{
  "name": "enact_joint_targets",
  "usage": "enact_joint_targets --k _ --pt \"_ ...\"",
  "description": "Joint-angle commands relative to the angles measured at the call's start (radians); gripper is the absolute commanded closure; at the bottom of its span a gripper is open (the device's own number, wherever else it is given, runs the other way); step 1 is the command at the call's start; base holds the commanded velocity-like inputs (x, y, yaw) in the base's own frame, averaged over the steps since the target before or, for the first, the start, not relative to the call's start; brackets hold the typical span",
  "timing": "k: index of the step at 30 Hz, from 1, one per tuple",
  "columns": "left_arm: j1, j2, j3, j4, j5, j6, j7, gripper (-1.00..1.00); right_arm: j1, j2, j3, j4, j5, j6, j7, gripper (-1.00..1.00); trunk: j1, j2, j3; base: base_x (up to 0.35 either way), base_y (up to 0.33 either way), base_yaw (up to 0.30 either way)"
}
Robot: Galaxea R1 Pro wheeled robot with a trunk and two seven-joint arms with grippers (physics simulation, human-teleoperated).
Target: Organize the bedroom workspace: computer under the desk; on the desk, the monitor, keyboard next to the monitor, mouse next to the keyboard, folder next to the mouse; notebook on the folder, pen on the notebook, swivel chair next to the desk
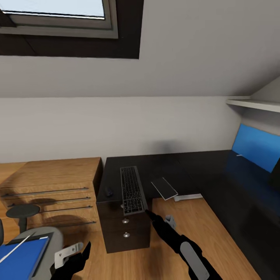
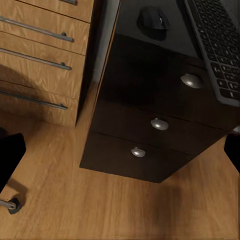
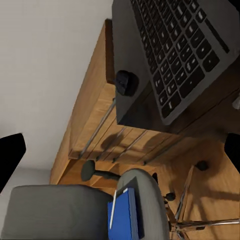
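The glossy black L-shaped bench (image 1: 186,171) carries a slim grey keyboard with black keys (image 1: 132,189), its near end overhanging the edge above the black drawer unit with round silver knobs (image 1: 125,229). A small black rounded mouse (image 1: 108,191) lies just beside it. On the grey upholstered swivel chair (image 1: 54,239) rests a flat bright blue folder (image 1: 21,258) with a thin white pen (image 1: 15,248) on top. The left tool (image 1: 69,252) stands wide; the right tool (image 1: 161,221) stands wide too. Wood-plank floor, pale walls.

Attic home office: desk (image 1: 202,171), keyboard (image 1: 132,189), skylight (image 1: 58,15).
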Motion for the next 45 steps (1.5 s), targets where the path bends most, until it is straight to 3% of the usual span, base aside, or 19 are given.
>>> enact_joint_targets --k 1,2,3,8,19,25,29,45 --pt "0.002 0.0 0.0 -0.005 0.011 0.013 -0.001 -1.0 -0.001 -0.006 0.0 0.002 0.006 0.005 0.047 -1.0 0.004 -0.008 -0.004 0.0 0.0 0.0" --pt "0.002 -0.001 -0.001 -0.006 0.011 0.018 -0.002 -1.0 -0.001 -0.009 0.0 0.004 0.01 0.005 0.068 -1.0 0.008 -0.015 -0.007 0.0 0.0 0.0" --pt "0.004 -0.004 -0.007 -0.009 0.012 0.04 -0.007 -1.0 -0.001 -0.017 -0.001 0.023 0.026 0.005 0.141 -1.0 0.012 -0.022 -0.01 0.0 0.0 0.0" --pt "0.005 -0.003 -0.032 -0.002 0.008 0.045 -0.004 -1.0 -0.001 -0.02 -0.002 0.048 0.031 0.004 0.169 -1.0 0.031 -0.057 -0.026 0.0 0.0 0.0" --pt "0.005 -0.002 -0.031 0.012 0.008 0.043 -0.002 -1.0 -0.001 -0.018 -0.008 0.105 0.029 0.004 0.16 -1.0 0.073 -0.134 -0.061 0.0 0.0 0.0" --pt "0.005 -0.002 -0.031 0.013 0.008 0.042 -0.002 -1.0 -0.001 0.01 -0.006 0.11 -0.013 -0.006 0.151 -1.0 0.096 -0.176 -0.079 0.0 0.0 0.0" --pt "0.005 -0.002 -0.031 0.013 0.008 0.042 -0.002 -1.0 -0.001 0.024 -0.006 0.11 -0.027 -0.085 0.149 -1.0 0.111 -0.204 -0.092 0.0 0.0 0.0" --pt "0.005 -0.002 -0.031 0.012 0.008 0.042 -0.003 -1.0 -0.001 0.018 -0.011 0.111 -0.031 -0.115 0.151 -1.0 0.173 -0.316 -0.142 0.0 0.0 0.0"
